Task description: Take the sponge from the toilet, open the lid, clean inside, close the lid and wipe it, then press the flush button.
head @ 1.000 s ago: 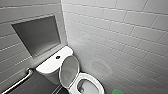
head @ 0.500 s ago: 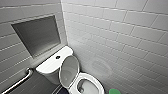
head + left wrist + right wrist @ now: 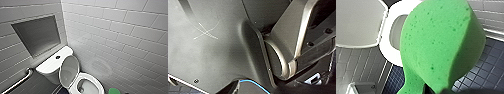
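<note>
A steel grab bar (image 3: 18, 81) runs along the grey tiled wall at 8 o'clock from the toilet (image 3: 50, 65). A recessed niche (image 3: 37, 35) is set into the wall at 11 o'clock above the tank. The flush button (image 3: 58, 57) sits dark in the middle of the white tank top, untouched.

The lid (image 3: 68, 71) stands raised against the tank. The open bowl (image 3: 96, 83) lies at 4 o'clock from it, with its seat ring down.

The green sponge (image 3: 114, 91) hangs clear of the toilet at 3 o'clock from the bowl, near it but not touching. From the right wrist it looms large and bent, seemingly pinched at its narrow end by the right gripper (image 3: 434, 90). Whether the left gripper is spread or pressed together cannot be told.

With the sponge in hand and the lid up, the work appears to stand at the start of cleaning inside. That step would call for carrying the sponge toward 9 o'clock over the seat ring and down into the bowl, keeping clear of the upright lid.
</note>
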`<state>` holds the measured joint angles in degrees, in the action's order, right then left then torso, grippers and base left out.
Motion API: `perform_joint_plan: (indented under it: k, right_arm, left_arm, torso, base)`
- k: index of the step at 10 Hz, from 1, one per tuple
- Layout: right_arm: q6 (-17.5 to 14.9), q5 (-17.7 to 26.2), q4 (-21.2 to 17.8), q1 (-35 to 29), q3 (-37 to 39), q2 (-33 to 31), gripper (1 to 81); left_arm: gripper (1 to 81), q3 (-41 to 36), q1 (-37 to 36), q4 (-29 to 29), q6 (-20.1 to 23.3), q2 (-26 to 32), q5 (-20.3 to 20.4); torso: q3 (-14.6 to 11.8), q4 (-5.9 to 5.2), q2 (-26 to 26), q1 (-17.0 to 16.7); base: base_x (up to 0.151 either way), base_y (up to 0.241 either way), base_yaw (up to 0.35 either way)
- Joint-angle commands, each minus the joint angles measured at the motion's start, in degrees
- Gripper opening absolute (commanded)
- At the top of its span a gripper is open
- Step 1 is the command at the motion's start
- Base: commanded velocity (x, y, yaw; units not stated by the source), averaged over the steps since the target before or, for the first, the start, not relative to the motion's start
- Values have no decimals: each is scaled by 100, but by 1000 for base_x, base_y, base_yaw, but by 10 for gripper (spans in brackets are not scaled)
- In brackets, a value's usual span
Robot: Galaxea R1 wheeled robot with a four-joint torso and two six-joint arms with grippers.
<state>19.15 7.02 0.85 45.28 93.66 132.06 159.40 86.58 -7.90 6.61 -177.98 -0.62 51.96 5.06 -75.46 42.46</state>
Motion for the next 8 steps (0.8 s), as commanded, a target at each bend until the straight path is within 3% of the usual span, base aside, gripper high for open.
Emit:
perform_joint_plan:
  k: [1, 8]
  right_arm:
    - [10, 168, 20, -549, -103, -204, 10]
    - [10, 168, 64, -664, -24, 16, 10]
  left_arm:
    - [811, -32, 57, 60, 25, -62, -422]
    - [811, -32, 101, 78, 25, -36, -386]
  torso:
    - [0, 0, 0, 0]
    - [2, 0, 2, 0]
  base:
    - [0, 0, 0]
    - [0, 0, 0]
